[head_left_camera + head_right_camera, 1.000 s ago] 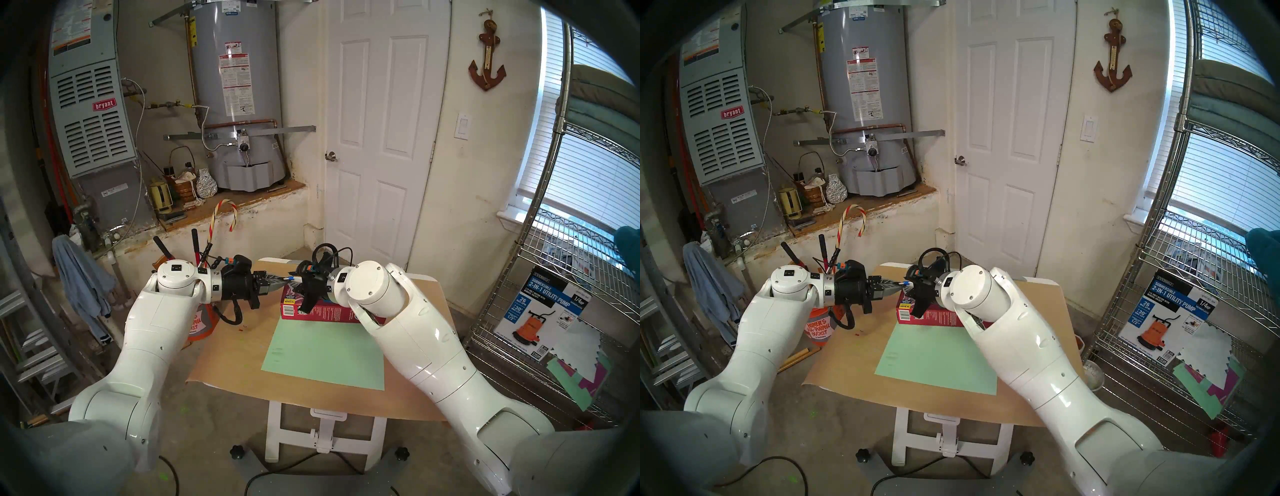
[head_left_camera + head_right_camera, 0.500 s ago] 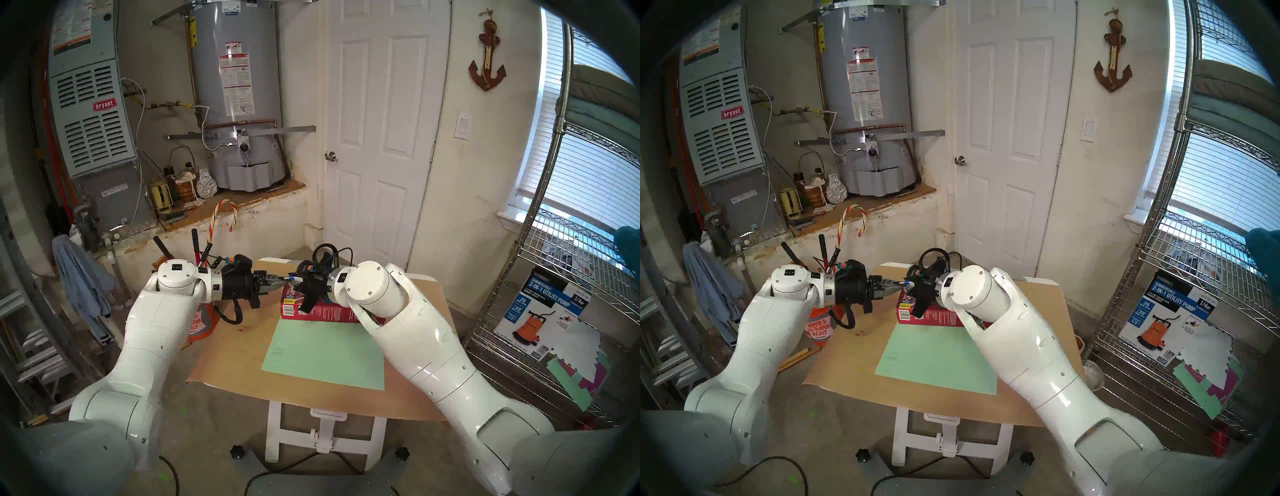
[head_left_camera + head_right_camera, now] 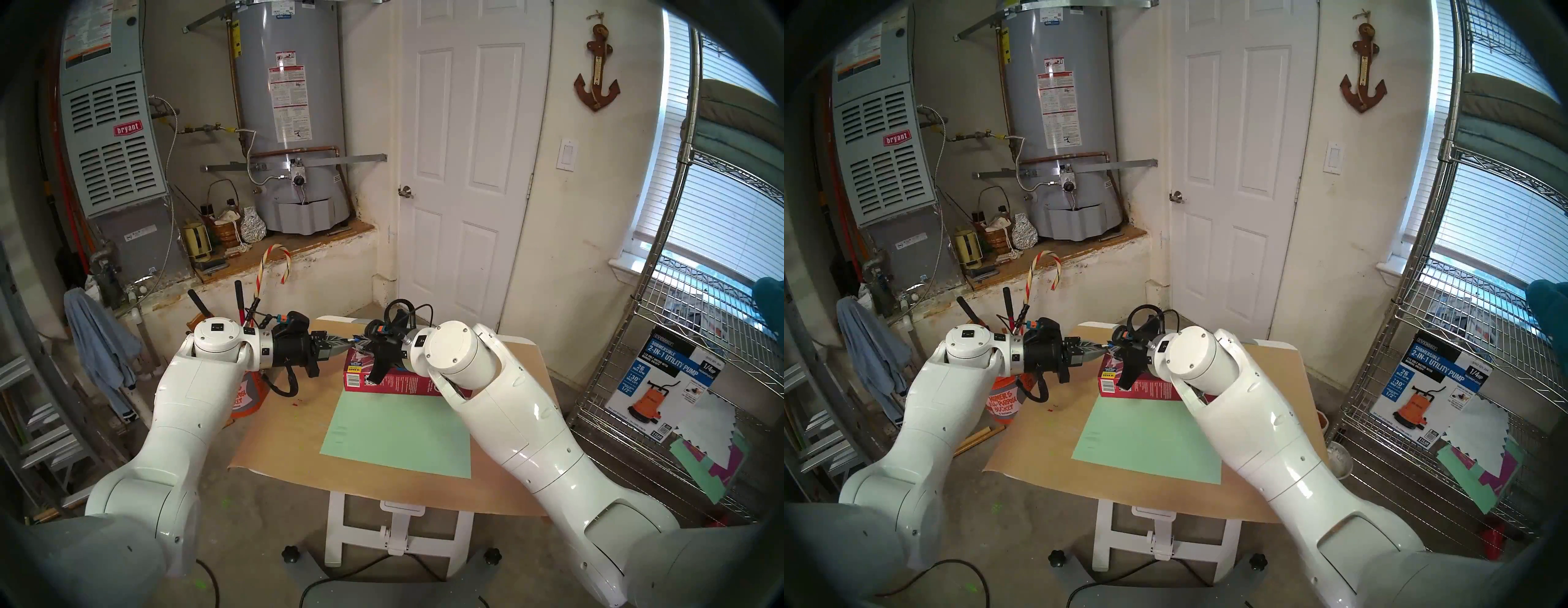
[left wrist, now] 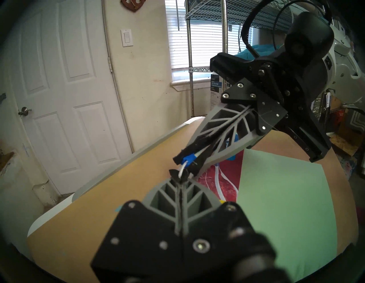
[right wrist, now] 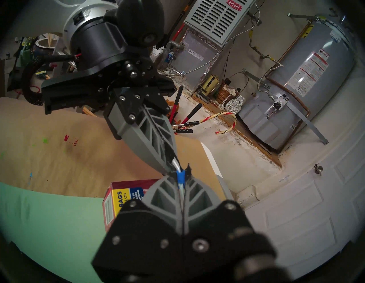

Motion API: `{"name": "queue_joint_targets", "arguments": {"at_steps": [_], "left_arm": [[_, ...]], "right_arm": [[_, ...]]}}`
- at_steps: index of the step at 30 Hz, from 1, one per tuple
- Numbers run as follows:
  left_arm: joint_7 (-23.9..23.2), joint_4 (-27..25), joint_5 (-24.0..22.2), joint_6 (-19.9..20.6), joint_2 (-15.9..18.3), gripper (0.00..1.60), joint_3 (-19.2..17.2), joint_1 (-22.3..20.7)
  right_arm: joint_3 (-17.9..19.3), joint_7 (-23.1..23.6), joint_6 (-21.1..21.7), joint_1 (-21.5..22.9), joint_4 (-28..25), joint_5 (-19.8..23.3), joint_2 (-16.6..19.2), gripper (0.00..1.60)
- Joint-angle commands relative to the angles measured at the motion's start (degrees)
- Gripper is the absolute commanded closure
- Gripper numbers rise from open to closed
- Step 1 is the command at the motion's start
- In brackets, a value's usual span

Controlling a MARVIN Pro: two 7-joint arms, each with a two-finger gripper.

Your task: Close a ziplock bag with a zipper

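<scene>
— What had changed at the zipper [image 5: 181,176]?

— The right gripper [image 4: 184,160] had been standing partly open around the blue slider a second before; by this moment its fingers had come together and pinched it, with the white track [image 4: 182,170] running out of the tips.

— And the ziplock bag [image 4: 221,180] itself?

— It was held up above the red box of bags [image 3: 384,375] at the far side of the table [image 3: 292,429], its whitish top band stretched between the two hands. The left gripper [image 5: 173,168] was clamped tight on the band's end, just beside the slider, and neither arm appeared to have shifted.

— So what did that mean?

— Probably that the grasp was finished and the pull along the track could begin. The seal looked still undone, since the slider sat at the left gripper's end.
</scene>
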Motion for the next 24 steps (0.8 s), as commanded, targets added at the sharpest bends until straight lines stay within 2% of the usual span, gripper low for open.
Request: {"name": "queue_joint_targets", "arguments": {"at_steps": [1,9,24], "left_arm": [[0.2,-1.7,-0.7,0.1,0.0,1.60,-0.9,-0.4],[0.1,-2.5,-0.9,0.3,0.1,1.60,-1.5,0.1],[0.1,-4.0,-1.1,0.6,0.2,1.60,-2.2,1.5]], "right_arm": [[0.4,-0.7,-2.2,0.4,-0.9,-0.1,0.5,1.60],[0.1,-1.0,-3.5,0.0,-1.0,-0.9,1.7,1.60],[0.3,-3.1,-5.3,-1.1,-0.4,-2.5,1.8,1.60]]}}
